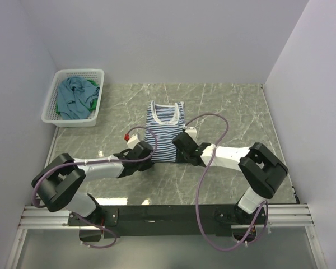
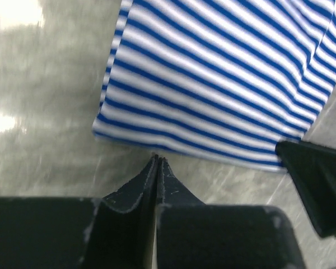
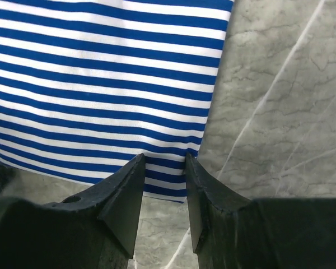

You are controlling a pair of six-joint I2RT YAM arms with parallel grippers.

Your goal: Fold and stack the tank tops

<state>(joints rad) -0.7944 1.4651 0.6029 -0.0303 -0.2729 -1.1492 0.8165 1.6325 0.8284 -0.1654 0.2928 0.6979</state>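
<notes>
Hem of striped top [image 1: 165,126] is the working edge. The top lies flat mid-surface [image 1: 229,101], long axis running top-to-bottom of the overhead frame, neck at the upper end, hem at the lower end.

One end effector sits at each hem corner.
- Left end effector [image 2: 157,158], lower-left corner: fingers pressed together, tips touching the hem edge. Cannot tell whether any cloth is caught.
- Right end effector [image 3: 164,158], lower-right corner: narrow gap, fingers straddling the hem, cloth showing flat in the gap, not pinched.

Judgement: the fold should carry hem toward neck, away from both arms, up the frame. Neither arm is nearer. The left pinch looks marginal and may need redoing.

Teal top [image 1: 73,96] and green top [image 1: 93,88] lie in the basket [image 1: 50,109], upper left, bunched together.
</notes>
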